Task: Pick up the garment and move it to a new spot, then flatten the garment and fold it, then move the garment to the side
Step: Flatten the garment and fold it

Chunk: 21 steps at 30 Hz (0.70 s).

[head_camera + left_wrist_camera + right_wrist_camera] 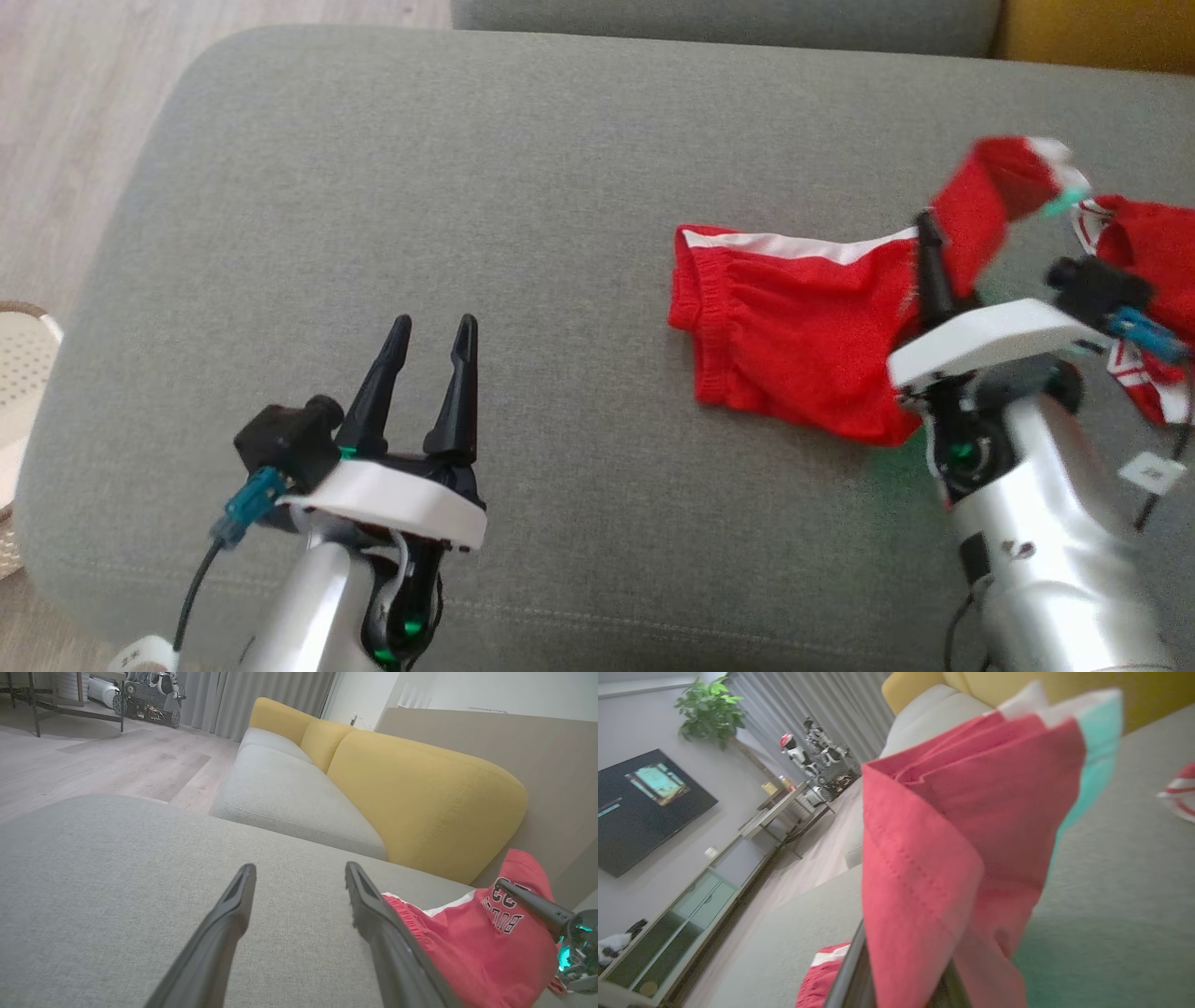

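Red garment (794, 327) sits near another red cloth (1153, 247).

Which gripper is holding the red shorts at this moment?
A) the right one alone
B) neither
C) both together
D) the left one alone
A: the right gripper is shut on a lifted fold of the red shorts, while the left gripper stands open over the bare grey cushion, apart from the cloth.

L gripper (434, 327) low at front-left, fingers spread apart, pointing fwd, R gripper (929, 238) out to the right, fingers pinched together on garment (794, 327), pale R forearm (1046, 523) rising from lower right
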Motion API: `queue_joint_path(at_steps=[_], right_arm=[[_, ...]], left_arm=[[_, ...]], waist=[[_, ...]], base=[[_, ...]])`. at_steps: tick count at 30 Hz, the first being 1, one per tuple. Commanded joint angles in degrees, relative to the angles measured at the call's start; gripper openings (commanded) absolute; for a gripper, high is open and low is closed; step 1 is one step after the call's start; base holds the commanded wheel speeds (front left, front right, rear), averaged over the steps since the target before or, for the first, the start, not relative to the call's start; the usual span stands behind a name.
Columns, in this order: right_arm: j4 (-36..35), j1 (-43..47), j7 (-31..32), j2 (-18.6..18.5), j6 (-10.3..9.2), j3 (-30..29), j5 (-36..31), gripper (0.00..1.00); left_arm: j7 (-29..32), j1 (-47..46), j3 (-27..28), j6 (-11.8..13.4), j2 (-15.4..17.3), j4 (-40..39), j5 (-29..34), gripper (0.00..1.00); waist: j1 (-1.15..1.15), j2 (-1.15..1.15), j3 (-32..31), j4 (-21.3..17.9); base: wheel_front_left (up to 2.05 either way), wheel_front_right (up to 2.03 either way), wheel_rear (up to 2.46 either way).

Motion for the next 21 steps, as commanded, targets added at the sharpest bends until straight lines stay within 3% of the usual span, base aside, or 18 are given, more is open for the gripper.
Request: queue_joint_path(at_steps=[1,8,16,17,18,21], right_arm=[[-2.9,-0.3,-1.0,0.6,-0.04,3.3,0.1,0.0],[-5.8,2.1,-1.6,0.6,-0.04,14.9,-1.6,0.0],[-2.0,1.0,-2.2,0.4,-0.04,19.9,-3.9,0.0],[-1.6,0.8,-2.4,0.4,-0.04,20.4,-4.1,0.2],[-1.4,0.6,-2.6,0.4,-0.04,21.0,-4.0,1.0],[-1.0,0.3,-2.3,0.4,-0.04,22.4,-3.4,1.0]], left_arm=[[-0.3,-0.9,1.7,-0.1,0.4,-1.5,0.1,1.0],[-0.3,-0.1,1.7,0.1,0.4,-1.6,-0.3,1.0],[-0.3,0.3,1.2,0.4,0.4,-1.9,-0.9,1.0],[-0.3,0.3,1.2,0.4,0.4,-1.9,-1.0,1.0],[-0.3,0.3,1.2,0.5,0.4,-1.9,-1.1,1.0],[-0.3,0.3,1.2,0.6,0.4,-1.9,-1.3,1.0]], waist=[[0.0,0.0,-0.5,0.7],[0.0,0.0,-1.1,2.4],[0.0,0.0,-1.0,3.7],[0.0,0.0,-0.9,3.8],[0.0,0.0,-0.8,3.9],[0.0,0.0,-0.6,4.1]], base=[[0.0,0.0,0.0],[0.0,0.0,0.0],[0.0,0.0,0.0],[0.0,0.0,0.0],[0.0,0.0,0.0],[0.0,0.0,0.0]])
